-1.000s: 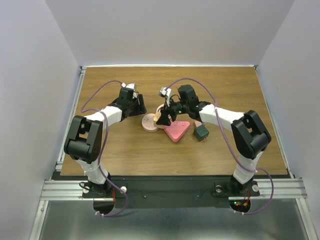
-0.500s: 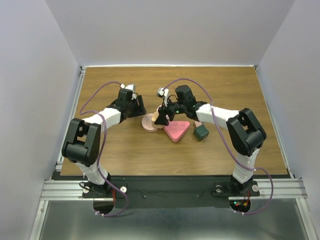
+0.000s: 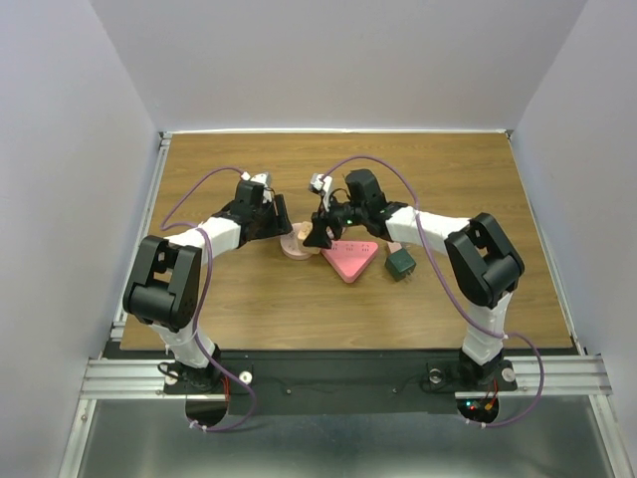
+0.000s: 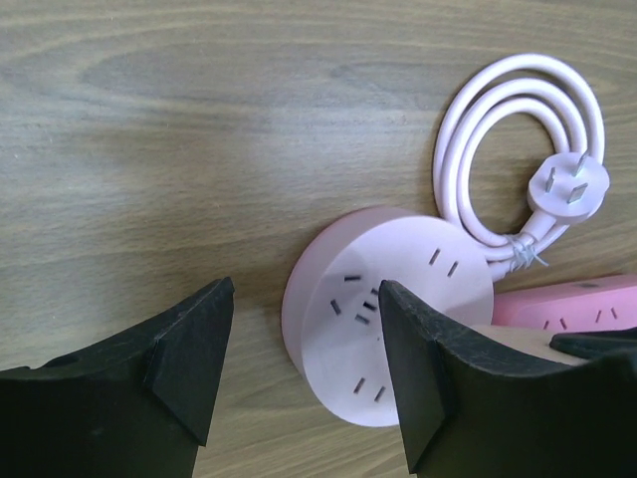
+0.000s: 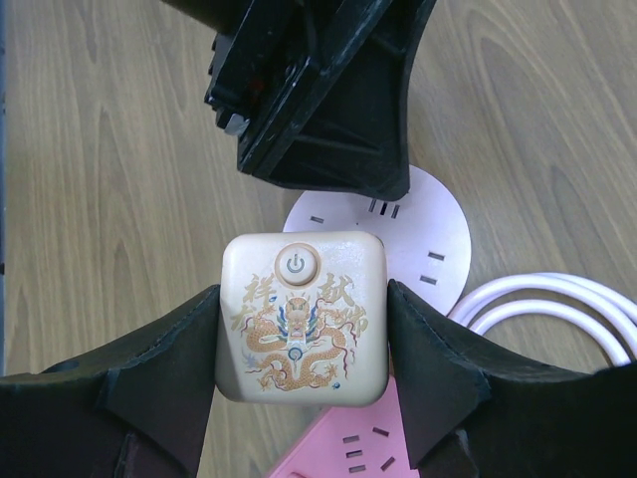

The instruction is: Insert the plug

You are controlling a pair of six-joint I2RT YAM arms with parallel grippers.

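The plug [image 5: 302,317] is a beige square block with a power button and a dragon print. My right gripper [image 5: 302,304] is shut on its two sides and holds it just above the near edge of the round pink socket [image 5: 428,239]. Seen from above, that gripper [image 3: 318,234] sits at the socket's [image 3: 293,247] right edge. My left gripper [image 4: 304,299] is open, low over the table on the socket's [image 4: 398,299] left side. The socket's left rim shows between its fingers, and nothing is gripped.
A pink triangular power strip [image 3: 350,261] lies right of the round socket, with a dark green adapter [image 3: 401,264] beyond it. The socket's coiled pink cord [image 4: 518,139] ends in a flat-pin plug head [image 4: 569,186] behind it.
My right gripper has carried the beige plug only slightly leftward, beside the round socket. The left gripper has edged slightly closer to the socket.
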